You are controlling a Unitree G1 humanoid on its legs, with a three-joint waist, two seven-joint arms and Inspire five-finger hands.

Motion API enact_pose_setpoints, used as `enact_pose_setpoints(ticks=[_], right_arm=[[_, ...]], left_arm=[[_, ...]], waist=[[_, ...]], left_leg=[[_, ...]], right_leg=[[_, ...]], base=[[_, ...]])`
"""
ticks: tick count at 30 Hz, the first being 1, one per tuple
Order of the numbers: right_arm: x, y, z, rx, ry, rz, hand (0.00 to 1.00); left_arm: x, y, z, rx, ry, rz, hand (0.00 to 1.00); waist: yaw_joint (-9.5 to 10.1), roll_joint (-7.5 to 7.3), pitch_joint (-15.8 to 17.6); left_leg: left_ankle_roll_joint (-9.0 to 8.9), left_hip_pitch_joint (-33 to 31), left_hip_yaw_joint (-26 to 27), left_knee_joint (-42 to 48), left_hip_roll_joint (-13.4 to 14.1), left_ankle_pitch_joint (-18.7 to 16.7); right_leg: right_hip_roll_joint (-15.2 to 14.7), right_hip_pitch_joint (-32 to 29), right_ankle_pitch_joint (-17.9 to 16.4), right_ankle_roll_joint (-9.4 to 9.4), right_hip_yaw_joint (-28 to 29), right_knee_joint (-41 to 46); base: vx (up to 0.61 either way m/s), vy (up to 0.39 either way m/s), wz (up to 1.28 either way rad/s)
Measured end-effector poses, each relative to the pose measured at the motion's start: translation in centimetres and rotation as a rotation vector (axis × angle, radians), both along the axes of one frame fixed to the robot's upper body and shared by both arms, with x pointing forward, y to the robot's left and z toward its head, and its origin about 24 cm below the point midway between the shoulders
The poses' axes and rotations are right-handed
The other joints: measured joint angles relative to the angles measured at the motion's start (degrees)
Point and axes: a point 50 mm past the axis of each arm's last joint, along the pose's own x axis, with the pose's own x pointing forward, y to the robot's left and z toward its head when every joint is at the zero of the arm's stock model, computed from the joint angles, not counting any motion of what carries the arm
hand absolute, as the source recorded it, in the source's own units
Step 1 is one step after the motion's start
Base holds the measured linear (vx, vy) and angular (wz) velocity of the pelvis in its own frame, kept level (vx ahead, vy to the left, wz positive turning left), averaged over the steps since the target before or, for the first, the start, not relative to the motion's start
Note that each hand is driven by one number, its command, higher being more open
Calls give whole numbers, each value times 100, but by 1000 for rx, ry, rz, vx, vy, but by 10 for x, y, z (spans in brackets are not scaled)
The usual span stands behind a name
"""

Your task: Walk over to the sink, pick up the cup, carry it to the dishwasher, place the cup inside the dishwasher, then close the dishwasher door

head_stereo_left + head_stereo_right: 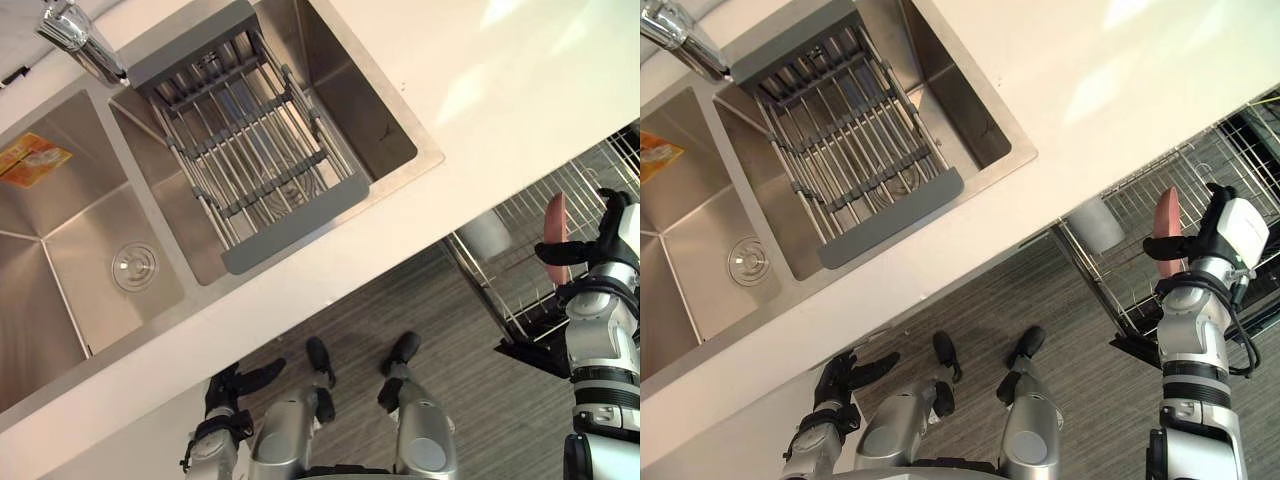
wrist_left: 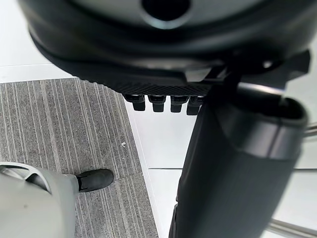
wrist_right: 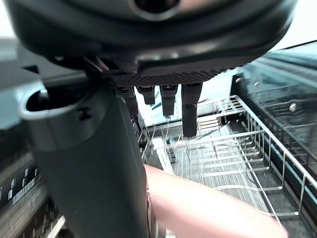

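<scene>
My right hand (image 1: 612, 252) is at the right, held over the pulled-out wire rack of the dishwasher (image 1: 527, 215). Its thumb and fingers are curled round a pink plate (image 1: 556, 238), which stands tilted above the rack. In the right wrist view the pink plate (image 3: 208, 203) lies beside the thumb (image 3: 89, 168), with the rack's wires (image 3: 233, 148) past the fingers (image 3: 189, 109). My left hand (image 1: 226, 393) hangs low by the counter's front at the lower left, fingers relaxed and holding nothing.
A steel double sink (image 1: 60, 250) sits in the white counter (image 1: 480, 70), with a grey drying rack (image 1: 250, 140) across its right basin and a faucet (image 1: 80, 40) behind. A pale cup (image 1: 487, 232) sits in the dishwasher rack. Grey floor (image 1: 480, 400) lies below.
</scene>
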Motion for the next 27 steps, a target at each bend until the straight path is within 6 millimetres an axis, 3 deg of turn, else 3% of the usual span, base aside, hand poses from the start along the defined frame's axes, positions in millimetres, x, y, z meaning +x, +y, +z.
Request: enact_pose_setpoints(ticks=[9,14,15,20,25,27], right_arm=[[-31,-32,1,309,-298,-159,100],[-60,-48,-19,558,-447,-251,100],[-68,-49,-30,625,-472,-282,0],[-119,-43,-94,793,-447,-489,0],[-156,-2,-161,991,-364,-633,0],[-161,7,-169,1008,-361,-645,0]], left_arm=[[-40,8,-17,20,143,33,100],[-60,10,-24,28,208,44,100],[-67,10,-26,26,226,67,100],[-79,10,-29,42,261,76,100],[-86,9,-31,46,285,87,100],[-86,7,-32,47,287,93,100]], waist=[[-92,-230,-628],[-149,-318,-983],[-215,-325,-1084],[-308,-315,-1297],[-399,-303,-1368],[-386,-287,-1405]], left_leg=[[-62,562,-10,-259,19,-16],[-110,789,-15,-308,21,-42],[-121,832,-31,-311,18,-51],[-127,904,-67,-310,15,-48],[-151,1010,-15,-471,38,-62],[-149,992,104,-472,65,-64]], right_leg=[[166,556,-7,69,-30,-299],[200,798,-23,125,-40,-375],[196,849,-35,141,-56,-375],[166,935,-67,175,-105,-335],[117,907,-232,164,-98,-74],[93,841,-288,157,-102,29]], base=[[65,-7,0],[28,-3,1],[12,5,4],[-7,4,4],[-31,5,1],[9,-4,-2]])
